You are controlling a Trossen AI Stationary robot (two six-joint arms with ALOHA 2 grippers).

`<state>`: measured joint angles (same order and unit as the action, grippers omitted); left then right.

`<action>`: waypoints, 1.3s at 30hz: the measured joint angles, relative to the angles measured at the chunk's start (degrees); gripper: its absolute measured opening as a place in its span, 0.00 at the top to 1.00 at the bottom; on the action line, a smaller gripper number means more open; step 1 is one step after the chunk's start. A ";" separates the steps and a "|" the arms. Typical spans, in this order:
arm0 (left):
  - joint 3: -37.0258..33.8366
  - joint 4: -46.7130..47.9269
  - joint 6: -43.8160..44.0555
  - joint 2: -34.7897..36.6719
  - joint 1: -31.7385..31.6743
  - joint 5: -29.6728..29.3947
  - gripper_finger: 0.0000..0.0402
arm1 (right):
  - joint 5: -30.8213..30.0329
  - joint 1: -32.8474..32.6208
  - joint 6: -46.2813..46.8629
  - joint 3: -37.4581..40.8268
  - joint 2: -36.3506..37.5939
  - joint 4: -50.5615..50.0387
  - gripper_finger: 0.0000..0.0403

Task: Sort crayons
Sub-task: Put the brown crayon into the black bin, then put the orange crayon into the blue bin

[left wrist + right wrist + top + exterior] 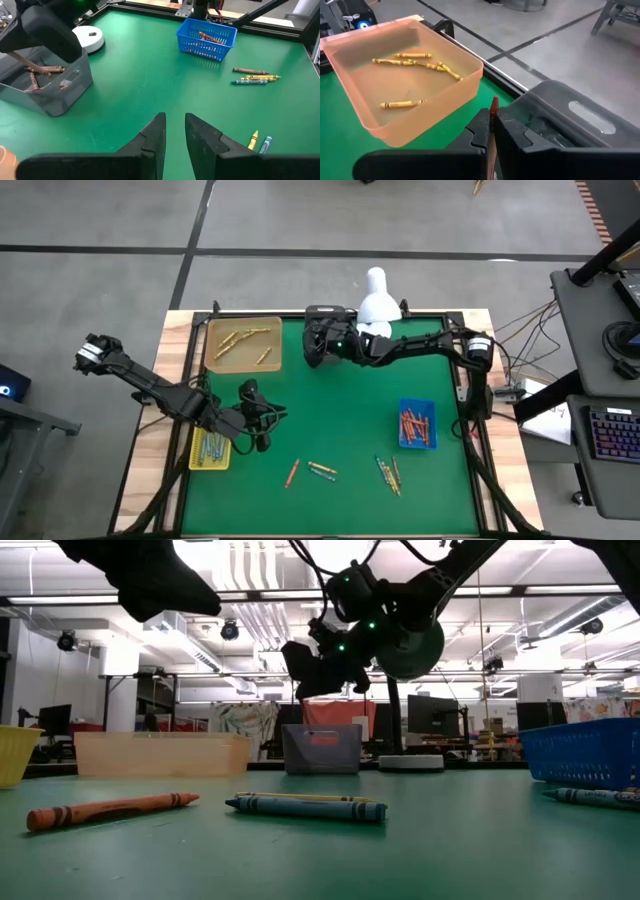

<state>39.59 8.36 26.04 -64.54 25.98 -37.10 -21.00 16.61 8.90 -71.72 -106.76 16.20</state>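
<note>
My right gripper (491, 116) is shut on a reddish-brown crayon (493, 104). It hovers at the table's far edge, between the peach tray (405, 85) of yellow crayons and the grey bin (570, 125). In the left wrist view that bin (47, 82) holds brown crayons. My left gripper (175, 122) hangs above the table's left half near the yellow tray (210, 448), its fingers a narrow gap apart with nothing between them. Loose crayons (322, 470) (388, 473) lie flat on the green mat near the front. The blue basket (417, 423) holds orange-red crayons. My right gripper pinches the crayon between its two fingers. The crayon lies along the fingers, and its tip (494, 101) sticks out just past their ends. The fingers slant slightly downward toward the far edge. The crayon is lifted clear of the table, beside the grey bin's rim.
A white lamp-like object (375, 305) stands on a round base at the far edge, behind the right arm. An orange crayon (110, 810) and a blue one (305, 807) lie near the front. Black rails frame the mat, and the green mat between the trays is bare.
</note>
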 joint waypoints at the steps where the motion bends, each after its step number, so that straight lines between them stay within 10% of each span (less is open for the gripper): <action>1: 0.00 -0.02 0.00 -0.04 0.00 0.00 0.86 | 0.01 -0.12 0.03 -0.01 0.00 -0.02 0.97; 20: 0.00 -0.33 1.72 -4.17 0.00 0.04 0.86 | -2.16 -0.34 3.50 -0.01 0.02 -0.87 0.97; 33: 0.00 -0.39 3.51 -4.15 0.03 -2.85 0.86 | -2.13 -0.38 1.95 -0.14 -0.14 -0.91 0.75; 39: 0.00 -0.39 11.70 -4.42 0.13 4.49 0.86 | -1.55 -3.58 0.01 -1.94 0.62 -0.75 0.73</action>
<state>39.59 7.97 37.74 -68.96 26.10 -32.62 -22.55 13.03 8.92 -73.66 -106.14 15.45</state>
